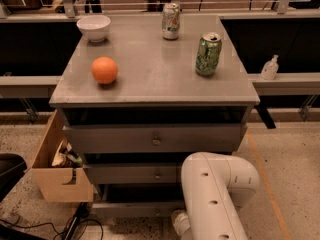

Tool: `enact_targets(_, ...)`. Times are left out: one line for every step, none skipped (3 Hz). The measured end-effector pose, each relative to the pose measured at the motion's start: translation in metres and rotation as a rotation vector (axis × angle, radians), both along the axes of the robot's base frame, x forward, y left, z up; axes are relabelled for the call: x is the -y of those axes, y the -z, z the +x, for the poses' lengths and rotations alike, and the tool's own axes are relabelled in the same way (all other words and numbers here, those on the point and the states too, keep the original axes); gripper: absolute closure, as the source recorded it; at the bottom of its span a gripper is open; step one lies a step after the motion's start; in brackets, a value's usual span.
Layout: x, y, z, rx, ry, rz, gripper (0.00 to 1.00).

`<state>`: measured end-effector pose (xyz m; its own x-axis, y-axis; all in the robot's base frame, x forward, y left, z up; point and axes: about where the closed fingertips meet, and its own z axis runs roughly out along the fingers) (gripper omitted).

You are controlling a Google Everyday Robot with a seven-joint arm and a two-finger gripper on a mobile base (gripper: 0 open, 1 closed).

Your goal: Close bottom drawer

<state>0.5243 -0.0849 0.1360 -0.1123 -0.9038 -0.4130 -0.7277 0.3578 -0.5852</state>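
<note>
Bottom drawer [131, 208] sits lowest, near the floor, apparently ajar. Gripper is mostly hidden behind the arm [215, 194], near right; its grip state cannot be told. An off-centre push from you could skew and jam it.

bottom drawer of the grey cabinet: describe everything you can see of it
The bottom drawer is the lowest of three in the grey cabinet: a slim, flat grey front, metal-looking, small round knob at centre. It sits level, with a dark gap above it, so it looks partly pulled out. The robot's white arm covers its right part. The gripper is mostly out of sight, low behind that arm.
</note>
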Motion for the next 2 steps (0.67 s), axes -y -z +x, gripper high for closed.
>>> enact_targets(-0.0001, 0.0000, 0.0000, 0.000, 0.000, 0.000, 0.61)
enact_targets(-0.0003, 0.0000, 0.0003, 0.000, 0.000, 0.000, 0.30)
